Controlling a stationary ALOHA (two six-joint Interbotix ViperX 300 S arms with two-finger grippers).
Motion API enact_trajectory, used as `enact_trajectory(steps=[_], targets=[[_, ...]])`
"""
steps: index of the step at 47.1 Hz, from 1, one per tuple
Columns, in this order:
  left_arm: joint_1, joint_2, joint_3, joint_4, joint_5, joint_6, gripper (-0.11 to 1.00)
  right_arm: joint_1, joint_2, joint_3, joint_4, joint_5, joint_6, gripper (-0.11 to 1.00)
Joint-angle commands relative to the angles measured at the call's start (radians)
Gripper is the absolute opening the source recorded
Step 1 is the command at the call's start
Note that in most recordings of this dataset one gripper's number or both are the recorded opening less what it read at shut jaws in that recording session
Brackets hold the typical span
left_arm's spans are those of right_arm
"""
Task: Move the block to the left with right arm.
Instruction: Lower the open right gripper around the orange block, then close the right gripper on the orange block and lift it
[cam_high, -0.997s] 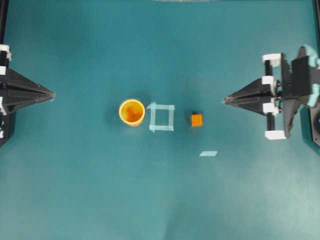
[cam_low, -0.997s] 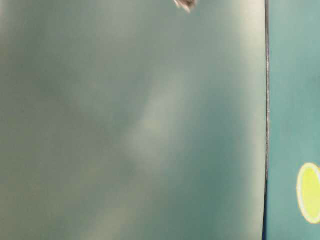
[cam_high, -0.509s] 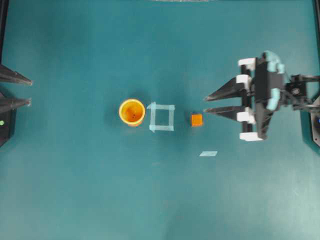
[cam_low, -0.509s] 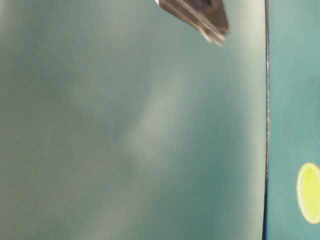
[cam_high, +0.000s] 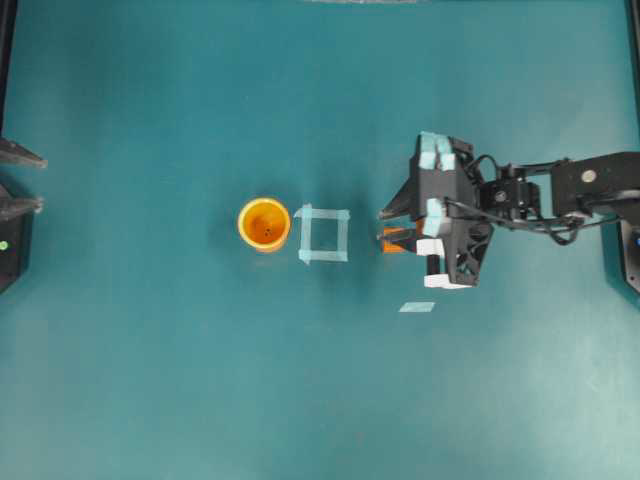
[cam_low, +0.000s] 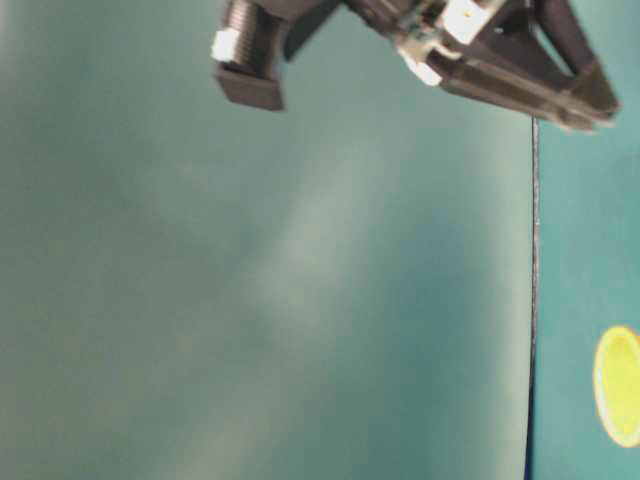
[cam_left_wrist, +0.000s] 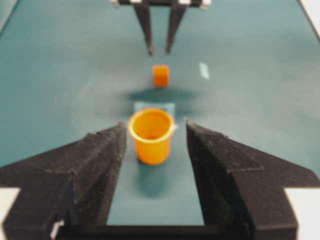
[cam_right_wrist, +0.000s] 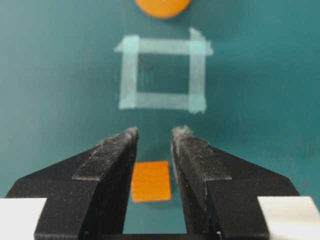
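The block (cam_right_wrist: 151, 180) sits on the table (cam_high: 200, 400) near its middle, a little toward the right edge, just right of the tape square (cam_high: 324, 234). The cup (cam_high: 264, 224) stands touching or just beside the square's far side. The right gripper (cam_right_wrist: 154, 137) is over the block with its 2 fingers (cam_right_wrist: 112, 160) straddling it; the jaws stand narrowly apart, a slim gap on each side of the block, not yet closed on it. In the left wrist view the fingertips appear to hang above the block, so the gripper probably needs to drop further before closing.

Risks from here, as I judge them:

1. The clearance is tight. A small sideways drift during descent could land a fingertip on the block's top edge and tip or skid it.
2. Closing too high would pinch only the upper rim, and the block could squirt out.
3. Carrying left, the cup stands in line beyond the square; overshooting could knock it over.
4. A short scrap of tape (cam_high: 417, 307) lies near the block toward the table's near edge; it seems clear of the path.

The left gripper (cam_left_wrist: 155, 145) is still moving left, high over the table at the left edge, jaws wide, facing the cup.
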Motion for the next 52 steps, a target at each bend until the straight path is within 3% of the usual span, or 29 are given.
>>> enact_trajectory(steps=[1,20,52], targets=[[-0.002,-0.023,-0.017,0.003,0.026,0.005,0.48,0.000,0.002,-0.023,-0.002,0.002,0.000,0.41],[-0.002,-0.098,0.005,0.002,0.074,0.006,0.48,0.000,0.037,-0.025,-0.002,0.077,0.008,0.60],[-0.002,-0.104,0.015,0.003,0.092,0.008,0.48,0.000,0.141,-0.048,0.002,0.071,0.011,0.57]])
